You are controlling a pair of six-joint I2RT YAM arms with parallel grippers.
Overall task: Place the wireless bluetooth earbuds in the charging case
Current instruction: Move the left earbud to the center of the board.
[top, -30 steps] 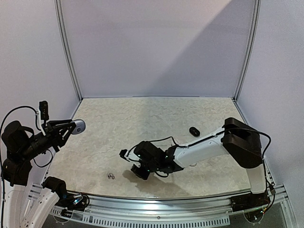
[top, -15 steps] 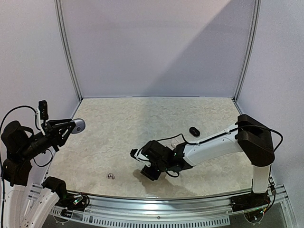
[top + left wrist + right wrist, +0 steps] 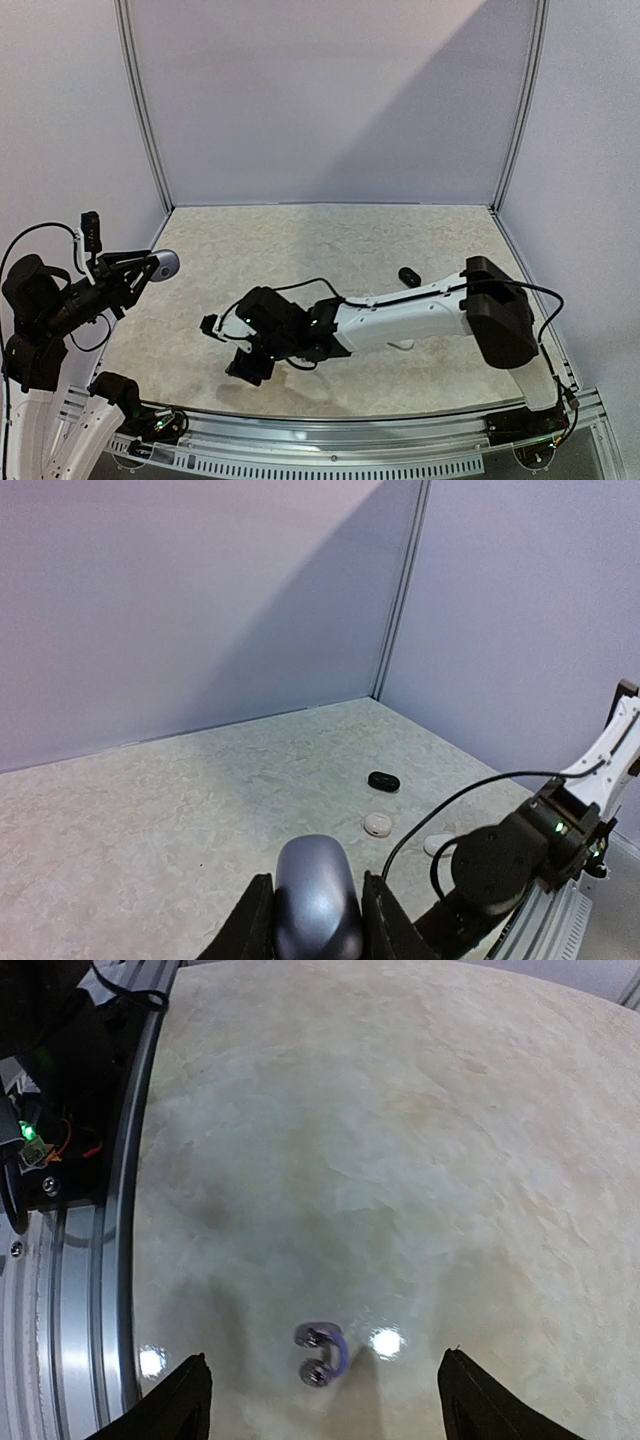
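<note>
Swinging leftward across the table [image 3: 300, 240], now hovering spread right jaws over two lavender earbuds [image 3: 322, 1352] near the front edge; clenching the case [image 3: 318, 905] aloft in left jaws; nearing pickup.

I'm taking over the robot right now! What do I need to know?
Left gripper: shut on the lavender case, held up off the table at its left side.
Right gripper: open, low over two lavender earbuds near the front edge, one finger on each side, not gripping yet.
Also on the table: a black case and a white case, close together toward the right.
Done: lavender case is in hand.
Left: grab the earbuds and put them in the case.
</note>
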